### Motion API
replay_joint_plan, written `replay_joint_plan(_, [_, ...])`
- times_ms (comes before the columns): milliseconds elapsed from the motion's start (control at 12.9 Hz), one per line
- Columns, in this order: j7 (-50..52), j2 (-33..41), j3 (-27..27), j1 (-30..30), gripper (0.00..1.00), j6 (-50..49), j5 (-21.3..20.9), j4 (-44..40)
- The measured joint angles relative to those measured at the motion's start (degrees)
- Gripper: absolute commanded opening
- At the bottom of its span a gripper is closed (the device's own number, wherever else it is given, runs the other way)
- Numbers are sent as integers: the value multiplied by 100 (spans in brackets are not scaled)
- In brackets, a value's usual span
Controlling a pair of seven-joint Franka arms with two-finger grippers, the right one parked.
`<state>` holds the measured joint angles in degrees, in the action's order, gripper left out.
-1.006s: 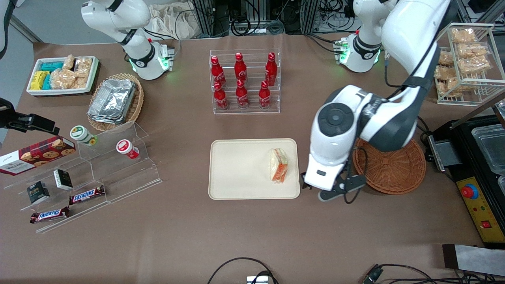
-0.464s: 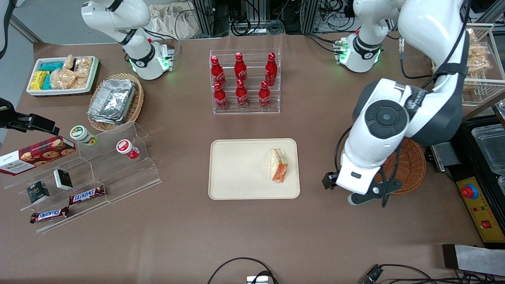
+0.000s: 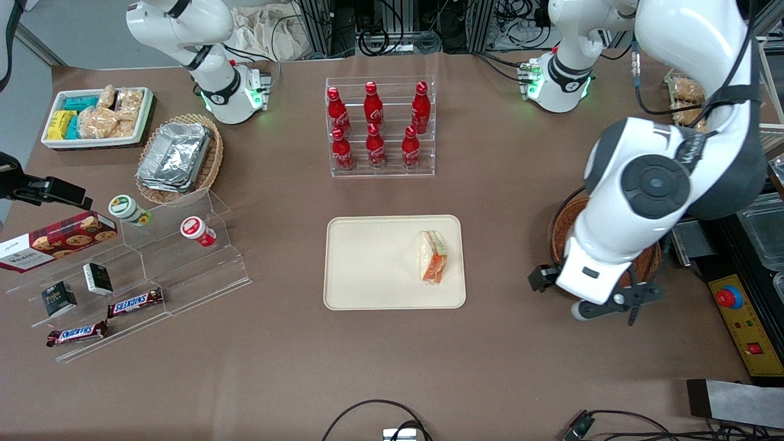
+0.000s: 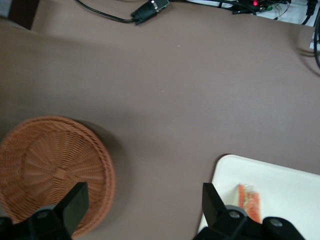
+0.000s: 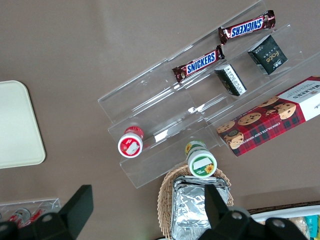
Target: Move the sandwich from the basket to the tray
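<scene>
The sandwich (image 3: 432, 257) lies on the cream tray (image 3: 373, 263), near the tray's edge toward the working arm's end, with its orange filling facing the front camera. The round reddish-brown basket (image 3: 560, 229) stands beside the tray and is mostly covered by the left arm's wrist (image 3: 597, 275). In the left wrist view the basket (image 4: 50, 165) is empty, and the sandwich (image 4: 250, 205) rests on the tray (image 4: 280, 185). My gripper (image 4: 144, 200) hangs open above the bare table between basket and tray, nothing between its fingers.
A rack of red cola bottles (image 3: 380, 128) stands farther from the front camera than the tray. Toward the parked arm's end are clear acrylic steps with snacks (image 3: 141, 269), an oval basket of foil trays (image 3: 177, 156) and a white snack tray (image 3: 98, 116). A black machine (image 3: 747, 275) sits beside the basket.
The left arm has swung away from the tray toward its own end of the table, now over the basket. The sandwich has stayed where it lies on the tray.
</scene>
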<state>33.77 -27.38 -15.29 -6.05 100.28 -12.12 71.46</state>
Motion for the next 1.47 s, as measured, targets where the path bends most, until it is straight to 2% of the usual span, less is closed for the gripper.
replay_joint_plan(310, [-1389, 642, 741, 15, 100, -31, 481, 537])
replay_joint_plan(542, [-2166, 1176, 1119, 20, 100, -55, 624, 1034])
replay_joint_plan(774, [-2642, 1723, 1327, 21, 100, -199, 661, 1427])
replay_joint_plan(1083, [-3153, 2265, 1580, 21, 100, -663, 903, 1543])
replay_joint_plan(1470, [-3261, 2771, 1623, 15, 100, -1037, 1048, 1669])
